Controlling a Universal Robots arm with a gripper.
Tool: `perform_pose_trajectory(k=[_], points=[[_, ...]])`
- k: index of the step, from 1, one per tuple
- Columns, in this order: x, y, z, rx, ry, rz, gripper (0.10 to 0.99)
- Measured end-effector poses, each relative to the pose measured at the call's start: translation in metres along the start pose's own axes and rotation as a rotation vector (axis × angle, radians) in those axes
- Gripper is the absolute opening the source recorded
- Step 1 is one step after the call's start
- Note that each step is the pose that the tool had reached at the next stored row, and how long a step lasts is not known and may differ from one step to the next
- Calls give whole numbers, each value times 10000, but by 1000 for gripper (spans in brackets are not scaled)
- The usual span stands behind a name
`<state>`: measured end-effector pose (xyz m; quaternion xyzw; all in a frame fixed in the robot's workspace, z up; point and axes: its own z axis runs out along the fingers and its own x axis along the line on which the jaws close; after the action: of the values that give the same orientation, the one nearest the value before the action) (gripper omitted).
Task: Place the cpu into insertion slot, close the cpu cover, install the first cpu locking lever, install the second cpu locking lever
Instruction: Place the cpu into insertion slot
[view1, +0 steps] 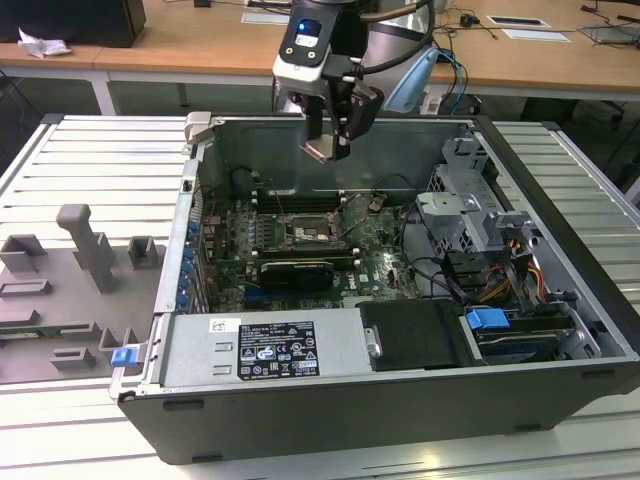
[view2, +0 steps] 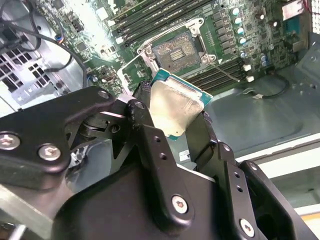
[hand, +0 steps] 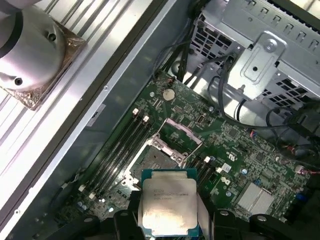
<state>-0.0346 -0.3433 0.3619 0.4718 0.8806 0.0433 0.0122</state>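
Cpu, flat square silver-beige chip (view2: 176, 106) | pinched by black metal gripper (view2: 173, 111), above open insertion slot (view2: 176, 52) | step: placement, unseated | needs: squaring to slot

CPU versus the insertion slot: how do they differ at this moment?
The cpu is clamped in the hand above the board; the insertion slot lies on the board, vacant. The cpu's top is pale metal with a green rim; the insertion slot is a dark recess in a silver frame. Both are square.
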Motion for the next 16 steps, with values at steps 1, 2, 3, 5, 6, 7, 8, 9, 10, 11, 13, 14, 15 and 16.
perform_pose_trajectory(k=[1, 2, 3, 5, 6, 7, 8, 9, 10, 11, 13, 14, 15, 16], points=[[0, 0, 2, -4, -20, 221, 525], [0, 0, 3, -6, -30, 341, 525], [0, 0, 4, -8, -38, 429, 525], [0, 0, 5, -12, -54, 616, 525], [0, 0, 6, -13, -62, 698, 525], [0, -1, 7, -15, -69, 779, 525], [0, -1, 7, -17, -78, 879, 525], [0, -1, 8, -19, -85, 960, 525], [0, -1, 9, -21, -94, 1066, 525], [0, -1, 10, -22, -101, 1145, 525], [0, -1, 12, -26, -118, 1337, 525], [0, -1, 13, -29, -131, 1485, 525], [0, -1, 16, -33, -155, 1737, 525], [0, -1, 18, -37, -176, 1961, 525]])
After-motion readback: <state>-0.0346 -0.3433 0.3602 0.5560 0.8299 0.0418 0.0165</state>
